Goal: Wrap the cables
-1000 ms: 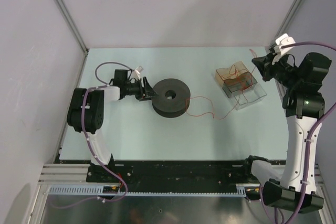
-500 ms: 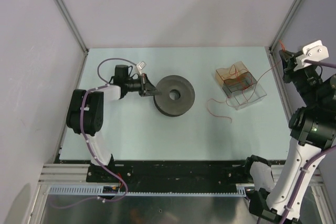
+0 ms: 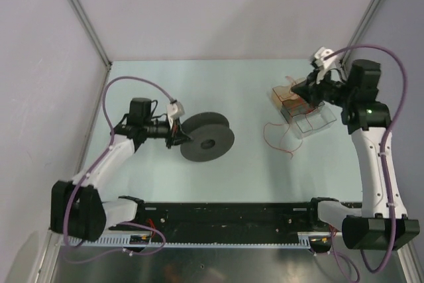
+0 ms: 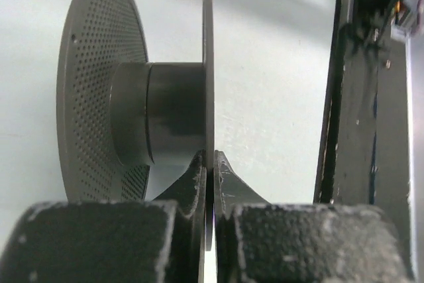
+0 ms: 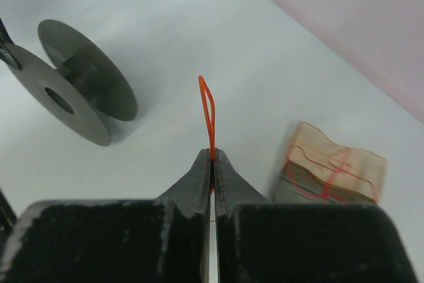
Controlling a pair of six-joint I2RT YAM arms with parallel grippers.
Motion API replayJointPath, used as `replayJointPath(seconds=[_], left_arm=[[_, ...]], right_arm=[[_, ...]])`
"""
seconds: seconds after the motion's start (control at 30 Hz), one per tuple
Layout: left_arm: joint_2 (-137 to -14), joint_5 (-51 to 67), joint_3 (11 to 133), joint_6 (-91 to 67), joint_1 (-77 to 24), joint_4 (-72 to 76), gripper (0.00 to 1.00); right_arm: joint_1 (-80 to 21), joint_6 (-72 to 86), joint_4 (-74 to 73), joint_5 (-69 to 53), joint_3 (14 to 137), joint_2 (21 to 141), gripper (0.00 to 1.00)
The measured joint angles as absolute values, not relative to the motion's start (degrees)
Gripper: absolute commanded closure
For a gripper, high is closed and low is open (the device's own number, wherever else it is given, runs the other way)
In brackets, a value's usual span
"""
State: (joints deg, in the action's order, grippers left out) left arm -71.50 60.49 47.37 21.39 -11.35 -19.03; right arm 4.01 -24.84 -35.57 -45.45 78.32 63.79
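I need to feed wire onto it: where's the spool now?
Top view: the spool stands on edge left of centre, one flange pinched by the left gripper.

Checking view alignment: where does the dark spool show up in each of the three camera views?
Top external: the spool is left of centre, tipped on edge.
Left wrist: the spool fills the left half, one flange pinched by the left gripper.
Right wrist: the spool is small, upper left.
Shared landmark: the thin red-orange cable, right of the spool from above and at the left wrist view's top edge.
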Motion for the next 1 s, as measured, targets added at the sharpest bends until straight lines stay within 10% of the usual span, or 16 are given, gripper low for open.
replayJointPath(seconds=[0.37,0.67,1.0], left_arm=[[-57.82,54.26,41.04,41.63,-21.04,-27.73,0.96],[-58.39,53.52,43.94,42.52,-21.39,-28.03,0.3],[-55.0,52.14,52.51,36.99,-18.94,-28.64,0.01]], right_arm=[[-16.36,-31.66,-35.59,-45.63,77.43,71.77,1.0],[-26.17,-36.05,-34.89,-44.84,76.73,78.04,1.0],[-31.27,-42.37,-34.89,-43.77,76.71,79.7,1.0]])
